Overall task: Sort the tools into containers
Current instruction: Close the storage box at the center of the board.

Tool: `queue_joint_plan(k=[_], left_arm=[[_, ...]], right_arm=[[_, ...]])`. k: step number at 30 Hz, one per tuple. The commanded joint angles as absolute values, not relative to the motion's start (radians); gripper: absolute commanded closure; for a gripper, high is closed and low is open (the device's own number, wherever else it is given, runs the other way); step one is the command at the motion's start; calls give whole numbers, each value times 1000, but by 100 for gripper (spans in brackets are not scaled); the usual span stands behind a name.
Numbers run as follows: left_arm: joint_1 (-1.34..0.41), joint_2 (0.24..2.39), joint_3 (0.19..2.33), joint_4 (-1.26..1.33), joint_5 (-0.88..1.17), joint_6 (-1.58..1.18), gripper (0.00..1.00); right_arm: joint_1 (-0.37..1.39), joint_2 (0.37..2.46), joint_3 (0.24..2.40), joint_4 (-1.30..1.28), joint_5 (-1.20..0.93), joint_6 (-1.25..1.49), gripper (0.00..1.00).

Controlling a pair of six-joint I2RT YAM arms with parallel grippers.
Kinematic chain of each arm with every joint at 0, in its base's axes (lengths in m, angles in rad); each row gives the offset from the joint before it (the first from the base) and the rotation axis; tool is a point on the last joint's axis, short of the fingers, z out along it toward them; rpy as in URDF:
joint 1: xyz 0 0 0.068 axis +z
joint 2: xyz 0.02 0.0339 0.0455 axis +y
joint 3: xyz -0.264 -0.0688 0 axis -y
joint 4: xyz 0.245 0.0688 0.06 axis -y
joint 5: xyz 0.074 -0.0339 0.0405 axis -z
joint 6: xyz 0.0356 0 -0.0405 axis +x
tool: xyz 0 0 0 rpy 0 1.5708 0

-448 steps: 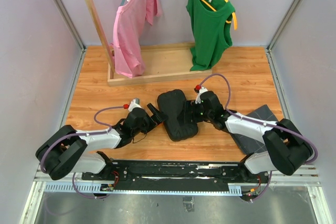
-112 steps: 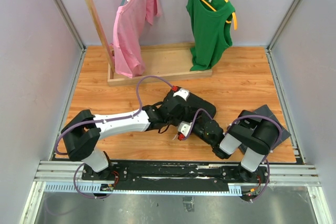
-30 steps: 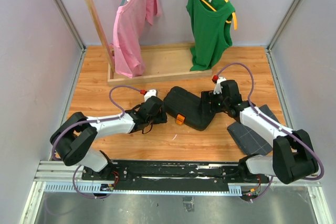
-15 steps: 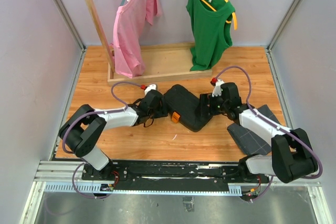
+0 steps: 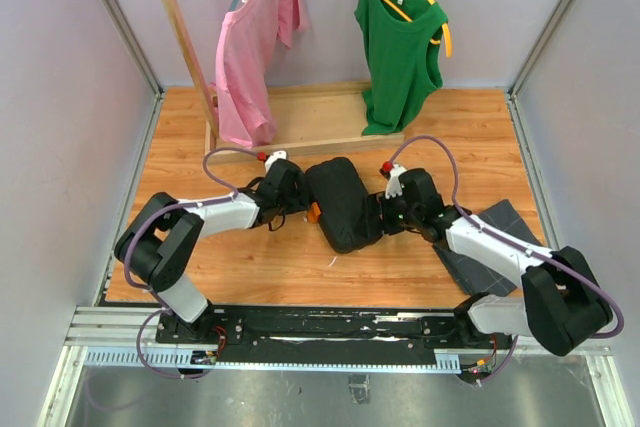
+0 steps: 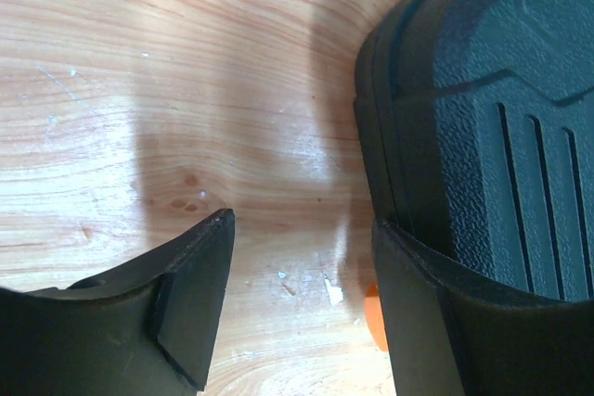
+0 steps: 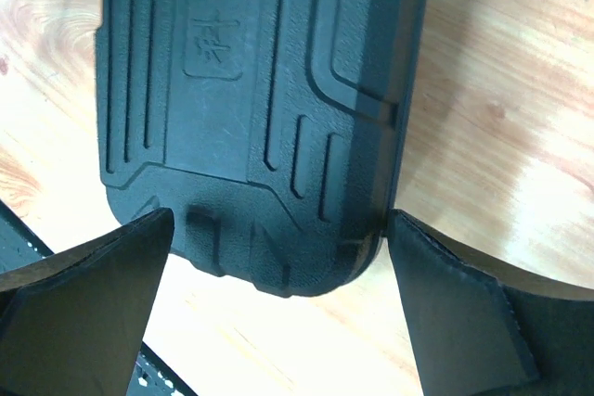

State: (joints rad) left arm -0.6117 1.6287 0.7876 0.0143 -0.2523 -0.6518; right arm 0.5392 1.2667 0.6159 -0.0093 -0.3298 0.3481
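The closed black tool case point(image 5: 340, 205) is seen lying flat on the wooden table point(image 5: 250, 267), at the middle of the top view. Its long axis is set nearly up and down the frame, leaning a little so that the far end points to the upper left and the near end to the lower right. Its ribbed outer shell is turned upward, and the small orange latch point(image 5: 314, 212) is found on its left long edge, pointing to the left of the frame. The left gripper point(image 5: 297, 194) is placed just beside that left edge, near the latch; in the left wrist view its jaws are seen parted over bare wood, with nothing held between them, and the finger point(image 6: 436, 322) at the lower right is seen up against the case's rim. The right gripper point(image 5: 383, 215) is set at the case's right side, toward its lower end; in the right wrist view its jaws are spread wide and a rounded end of the case is framed between the two fingers point(image 7: 83, 312), though whether they press on it cannot be told. A dark grey tray point(image 5: 500, 237) is seen at the right, partly covered by the right arm. A wooden rack point(image 5: 300, 142) is seen at the top of the frame.
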Motion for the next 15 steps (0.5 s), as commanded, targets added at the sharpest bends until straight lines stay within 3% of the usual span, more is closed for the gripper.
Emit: queue_joint_plan(k=[1,10,15], left_arm=[[-577,1590,753,19,-255,-687,34],[-568,1431,676,-33,-319,-723,32],[-568,1359,673,-30,-250,-766,31]], right_arm=[[559,1227,588,-78,-238,399,1],[556,1106,605,-82,-54,381,1],[556,1103,604,-67,-28,381,1]])
